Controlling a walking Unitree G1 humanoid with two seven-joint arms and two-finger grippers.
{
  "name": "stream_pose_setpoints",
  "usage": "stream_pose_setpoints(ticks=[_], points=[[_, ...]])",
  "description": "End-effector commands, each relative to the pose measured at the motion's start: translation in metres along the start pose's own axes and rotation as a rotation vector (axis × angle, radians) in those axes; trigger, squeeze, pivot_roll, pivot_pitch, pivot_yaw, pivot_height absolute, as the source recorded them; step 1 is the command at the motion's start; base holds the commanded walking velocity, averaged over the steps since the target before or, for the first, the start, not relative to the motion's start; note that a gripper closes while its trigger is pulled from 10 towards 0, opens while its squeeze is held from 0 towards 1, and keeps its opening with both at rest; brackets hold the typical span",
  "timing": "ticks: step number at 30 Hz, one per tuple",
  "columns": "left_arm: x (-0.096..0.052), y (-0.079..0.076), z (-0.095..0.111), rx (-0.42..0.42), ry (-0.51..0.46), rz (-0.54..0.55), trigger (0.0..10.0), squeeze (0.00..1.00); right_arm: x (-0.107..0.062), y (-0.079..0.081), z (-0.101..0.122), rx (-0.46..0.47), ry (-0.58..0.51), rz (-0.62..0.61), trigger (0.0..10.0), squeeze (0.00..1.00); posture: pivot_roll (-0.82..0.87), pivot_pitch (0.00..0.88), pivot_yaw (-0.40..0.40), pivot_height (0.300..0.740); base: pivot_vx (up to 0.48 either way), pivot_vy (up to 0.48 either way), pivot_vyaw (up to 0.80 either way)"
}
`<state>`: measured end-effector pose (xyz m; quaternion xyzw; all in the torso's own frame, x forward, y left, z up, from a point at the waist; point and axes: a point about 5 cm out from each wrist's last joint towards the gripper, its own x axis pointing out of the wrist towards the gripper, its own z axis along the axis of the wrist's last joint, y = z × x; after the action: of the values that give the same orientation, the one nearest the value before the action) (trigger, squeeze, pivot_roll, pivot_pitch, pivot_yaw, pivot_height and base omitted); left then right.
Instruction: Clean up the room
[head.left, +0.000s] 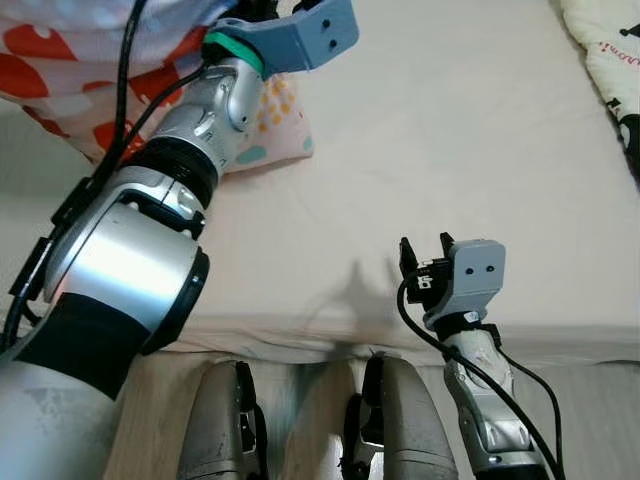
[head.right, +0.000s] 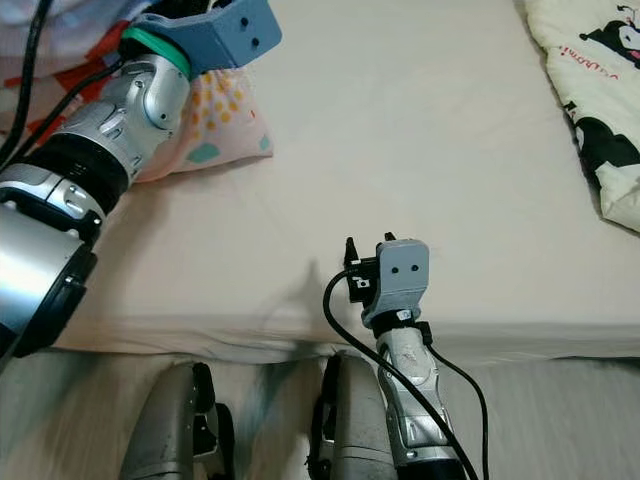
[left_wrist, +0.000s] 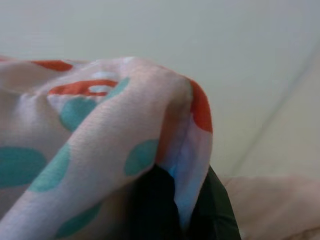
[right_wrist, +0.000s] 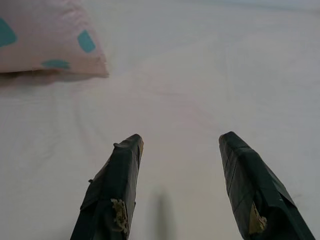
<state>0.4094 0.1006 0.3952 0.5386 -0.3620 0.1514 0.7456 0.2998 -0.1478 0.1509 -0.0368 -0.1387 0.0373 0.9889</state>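
Note:
A pink pillow (head.left: 275, 125) with teal, orange and yellow spots lies at the back left of the cream bed sheet (head.left: 430, 130). My left arm reaches over to it. In the left wrist view my left gripper (left_wrist: 182, 205) is shut on a corner of the pillow (left_wrist: 115, 145), whose cloth drapes over the black fingers and hides most of them. My right gripper (head.left: 425, 248) hovers low over the sheet near the bed's front edge. It stands open with nothing between its fingers (right_wrist: 120, 175). The pillow (right_wrist: 45, 45) lies well ahead of it.
The red-and-white patterned cloth (head.left: 60, 60) at the far left is part of the same pillow. A cream blanket with black cartoon prints (head.right: 590, 90) covers the bed's right side. The bed's front edge (head.left: 300, 340) runs just before my legs (head.left: 395, 420).

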Motion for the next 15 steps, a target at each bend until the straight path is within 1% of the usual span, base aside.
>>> stream_pose_setpoints(ticks=[1,2,3,4,5,6,8,9,10,11,13,14,15], points=[[0.022,0.043,0.02,0.006,-0.077,0.211,10.0,0.0,-0.006,-0.001,-0.008,0.013,0.028,-0.008,10.0,0.0,-0.12,0.245,0.051,0.616,0.0,0.0,0.0],[0.027,0.061,0.017,-0.004,-0.055,0.303,10.0,0.0,-0.005,-0.001,-0.008,0.014,0.027,-0.01,10.0,0.0,-0.12,0.245,0.051,0.616,0.0,0.0,0.0],[0.027,0.061,0.017,-0.004,-0.055,0.303,10.0,0.0,-0.005,-0.001,-0.008,0.014,0.027,-0.01,10.0,0.0,-0.12,0.245,0.051,0.616,0.0,0.0,0.0],[0.033,0.091,0.012,-0.005,-0.038,0.449,10.0,0.0,-0.006,-0.001,-0.008,0.015,0.026,-0.011,10.0,0.0,-0.12,0.245,0.051,0.616,0.0,0.0,0.0],[0.035,0.105,0.01,0.0,-0.037,0.505,10.0,0.0,-0.006,0.0,-0.008,0.016,0.027,-0.011,10.0,0.0,-0.12,0.245,0.051,0.616,0.0,0.0,0.0],[0.038,0.121,0.008,0.026,-0.044,0.563,10.0,0.0,-0.007,0.0,-0.009,0.017,0.029,-0.01,10.0,0.0,-0.12,0.245,0.051,0.616,0.0,0.0,0.0],[0.04,0.142,0.006,0.053,-0.049,0.626,10.0,0.0,-0.007,0.001,-0.009,0.018,0.031,-0.009,10.0,0.0,-0.11,0.244,0.052,0.616,0.0,0.0,0.0],[0.04,0.142,0.006,0.053,-0.049,0.626,10.0,0.0,-0.007,0.001,-0.009,0.018,0.031,-0.009,10.0,0.0,-0.11,0.244,0.052,0.616,0.0,0.0,0.0],[0.042,0.16,0.003,0.1,-0.054,0.65,10.0,0.0,-0.007,0.001,-0.01,0.019,0.032,-0.008,10.0,0.0,-0.11,0.244,0.052,0.616,0.0,0.0,0.0],[0.042,0.16,0.003,0.1,-0.054,0.65,10.0,0.0,-0.007,0.001,-0.01,0.019,0.032,-0.008,10.0,0.0,-0.11,0.244,0.052,0.616,0.0,0.0,0.0],[0.042,0.177,-0.002,0.107,-0.038,0.683,10.0,0.0,-0.006,0.0,-0.01,0.02,0.033,-0.008,10.0,0.0,-0.09,0.245,0.051,0.616,0.0,0.0,0.0],[0.041,0.182,-0.005,0.101,-0.027,0.7,10.0,0.0,-0.006,0.0,-0.01,0.02,0.033,-0.008,10.0,0.0,-0.09,0.245,0.051,0.616,0.0,0.0,0.0],[0.041,0.182,-0.005,0.101,-0.027,0.7,10.0,0.0,-0.006,0.0,-0.01,0.02,0.033,-0.008,10.0,0.0,-0.09,0.245,0.051,0.616,0.0,0.0,0.0]])
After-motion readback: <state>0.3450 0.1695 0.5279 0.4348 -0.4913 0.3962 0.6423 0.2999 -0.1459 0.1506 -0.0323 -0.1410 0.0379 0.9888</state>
